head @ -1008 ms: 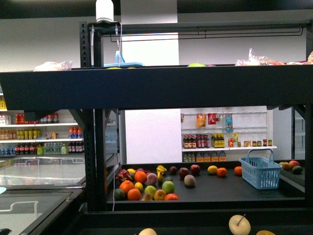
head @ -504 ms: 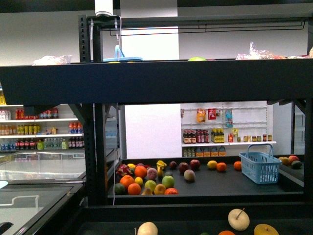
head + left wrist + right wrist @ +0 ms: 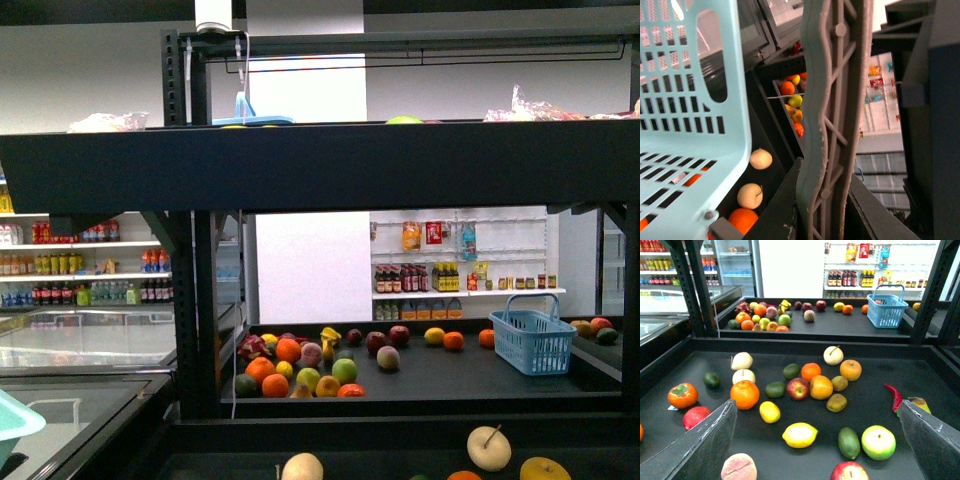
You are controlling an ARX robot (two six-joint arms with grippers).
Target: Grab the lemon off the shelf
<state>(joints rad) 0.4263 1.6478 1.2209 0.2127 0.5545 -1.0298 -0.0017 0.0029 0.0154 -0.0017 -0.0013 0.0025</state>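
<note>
right wrist view: approach step, right gripper (image 3: 816, 407) spread empty over the shelf (image 3: 940, 380), next likely lowering around the lemon (image 3: 800, 435).

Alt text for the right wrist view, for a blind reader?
Open right gripper hovers above a black shelf tray scattered with fruit, a lemon lying ahead between its fingers. Behind, another tier holds more fruit and a blue basket.

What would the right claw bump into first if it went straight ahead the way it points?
Most likely the larger lemon, lying on the shelf tray between the fingers of the open right gripper. A red apple shows nearer but lower in the view, though depth is hard to judge.
</note>
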